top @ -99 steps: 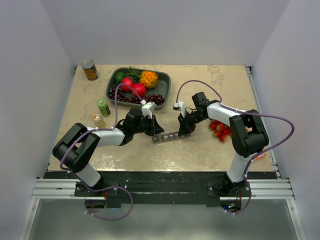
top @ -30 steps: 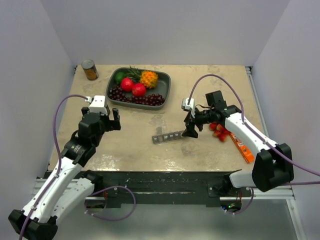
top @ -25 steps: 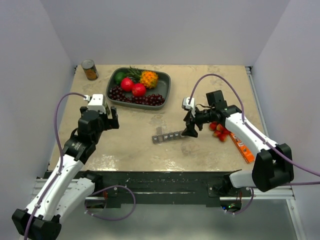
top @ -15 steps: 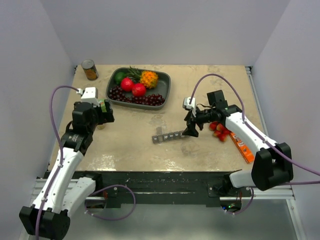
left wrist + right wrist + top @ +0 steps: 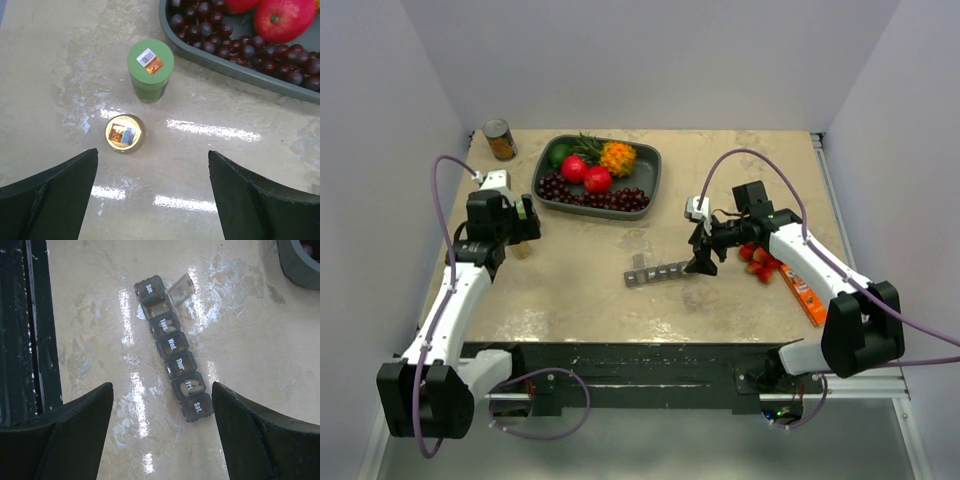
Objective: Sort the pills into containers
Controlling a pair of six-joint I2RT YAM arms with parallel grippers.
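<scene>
Top external: containers (image 5: 658, 272) are lying mid-tabletop (image 5: 580, 300), a grey row of lidded cells toward the front edge, well apart from the tray (image 5: 655, 178). Right gripper (image 5: 701, 262) is hovering over the row's right end, jaws spread, grasping nothing. Left gripper (image 5: 523, 222) is hanging over the left side of the tabletop, near the tray's left end, jaws wide and empty. Can (image 5: 500, 139) is standing at the far left corner. Strawberries (image 5: 757, 258) and an orange pack (image 5: 803, 292) are lying under the right arm.

Right wrist: containers are sitting between the fingers, touching neither. Labels are running Sun to Sat. Second cell's lid is standing open, the rest are shut. Pale shapes are showing through the Tues and Fri lids; other cells, can't tell.

Left wrist: green bottle (image 5: 150, 70) is standing upright just beside the tray rim. Gold-capped vial (image 5: 126, 133) is standing just in front of it. Both are sitting ahead of the fingers, no contact. Grapes (image 5: 240, 47) and an apple (image 5: 282, 20) are lying in the tray.
</scene>
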